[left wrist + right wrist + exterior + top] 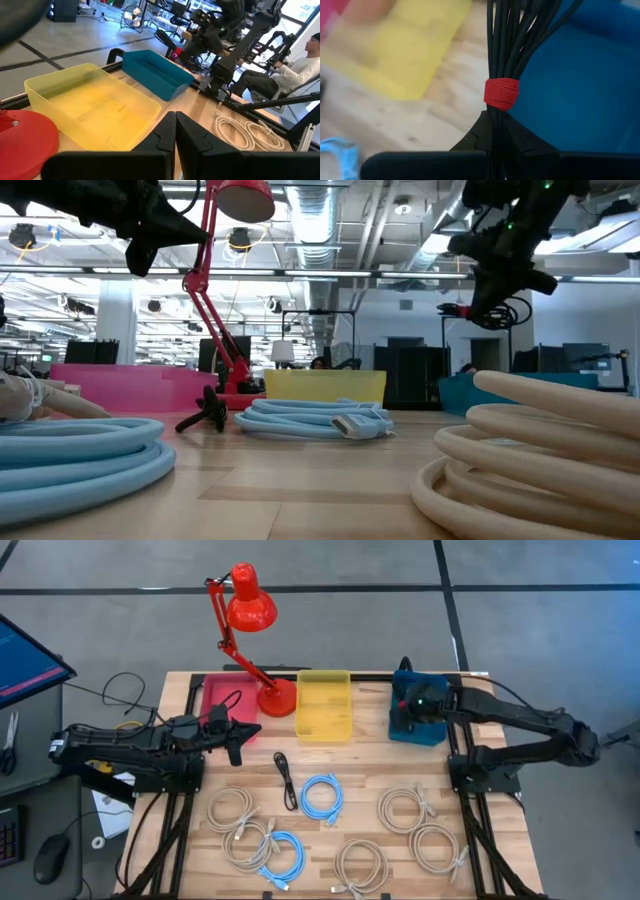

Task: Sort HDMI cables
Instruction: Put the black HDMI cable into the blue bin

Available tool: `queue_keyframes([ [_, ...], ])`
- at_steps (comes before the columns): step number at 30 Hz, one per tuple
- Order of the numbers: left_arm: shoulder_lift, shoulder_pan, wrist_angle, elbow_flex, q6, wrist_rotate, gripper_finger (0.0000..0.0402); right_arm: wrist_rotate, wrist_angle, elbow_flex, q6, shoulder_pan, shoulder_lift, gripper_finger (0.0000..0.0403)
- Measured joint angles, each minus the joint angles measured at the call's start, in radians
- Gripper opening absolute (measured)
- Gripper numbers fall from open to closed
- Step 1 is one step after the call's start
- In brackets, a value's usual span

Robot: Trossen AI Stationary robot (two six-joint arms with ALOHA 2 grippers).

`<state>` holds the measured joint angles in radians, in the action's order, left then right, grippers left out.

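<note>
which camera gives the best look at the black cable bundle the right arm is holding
The right wrist view: the black bundle, tied with a red band, hangs from the shut right tool over the blue bin. The other views don't show it clearly.

Five beige cables (231, 808), two light blue cables (322, 795), two black bundles (286, 780) — plus three bins (324, 705) and one red lamp (250, 600).

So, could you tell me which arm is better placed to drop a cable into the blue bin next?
The right: its tool is shut on a black cable bundle over the blue bin. The left tool is shut and empty.
</note>
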<state>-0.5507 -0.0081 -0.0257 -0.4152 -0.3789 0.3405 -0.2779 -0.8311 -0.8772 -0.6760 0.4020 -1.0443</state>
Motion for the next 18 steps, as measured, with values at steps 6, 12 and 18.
queue_keyframes([
  [6, 0.0, 0.0, 0.0, 0.0, 0.0, 0.0, 0.001, 0.016, -0.001, 0.0, 0.111, 0.152, -0.028, 0.0005],
  [12, 0.0, 0.0, 0.0, 0.0, 0.0, 0.0, 0.001, 0.041, -0.007, 0.0, 0.2, 0.278, -0.09, 0.0005],
  [18, 0.0, 0.0, 0.0, 0.0, 0.0, 0.0, 0.001, 0.044, -0.006, 0.0, 0.272, 0.366, -0.201, 0.0005],
])
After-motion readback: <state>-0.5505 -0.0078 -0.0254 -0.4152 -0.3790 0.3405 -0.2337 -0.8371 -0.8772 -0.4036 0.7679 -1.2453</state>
